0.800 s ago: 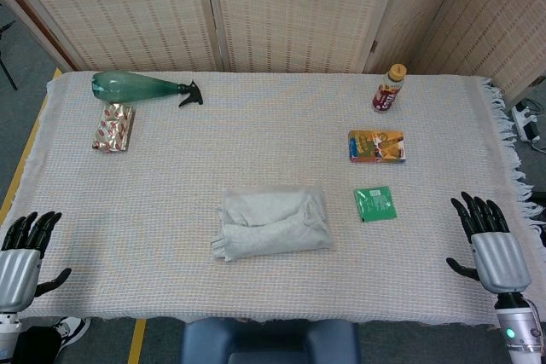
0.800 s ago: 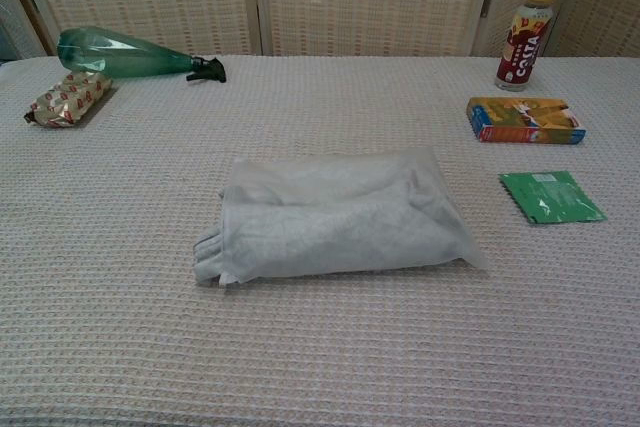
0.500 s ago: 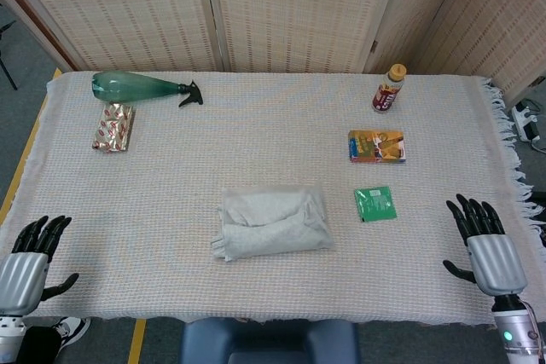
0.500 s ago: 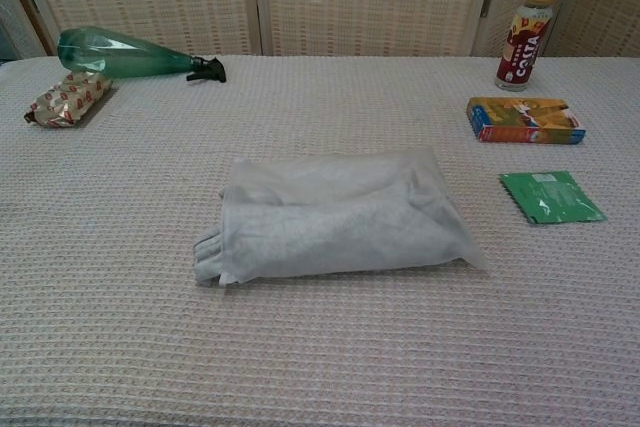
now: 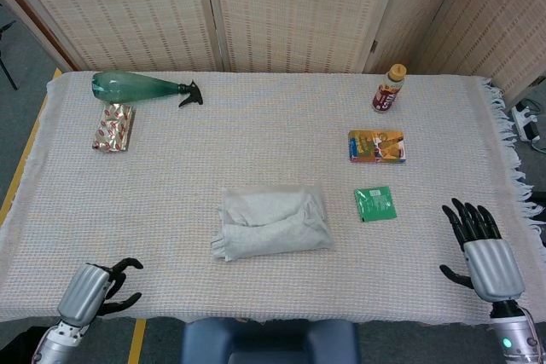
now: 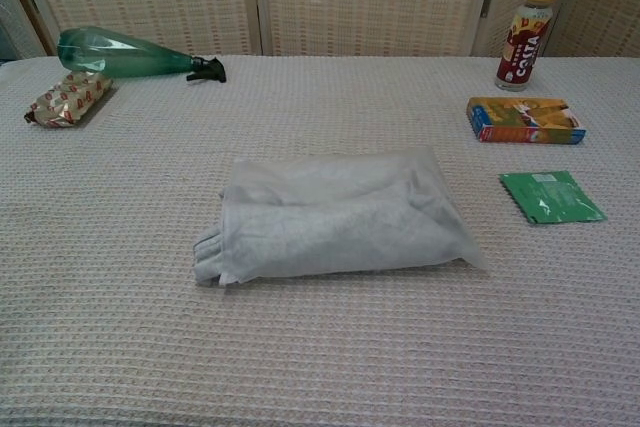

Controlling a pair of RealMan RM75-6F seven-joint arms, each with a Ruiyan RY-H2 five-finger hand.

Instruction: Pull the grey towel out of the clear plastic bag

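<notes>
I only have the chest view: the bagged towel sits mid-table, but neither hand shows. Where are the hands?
Observer: The head view shows both at the near table edge. The left hand is at the near-left corner, well left of the clear plastic bag.
Operator: Is it holding anything?
Observer: No, it holds nothing; its fingers look curled inward and point toward the bag.
Operator: And the right one?
Observer: The right hand is near the right edge, fingers spread and pointing away from the robot, empty, to the right of the green packet.
Operator: Anything touching the bag?
Observer: Nothing; the grey towel is inside, with its end at the bag's left side.
</notes>
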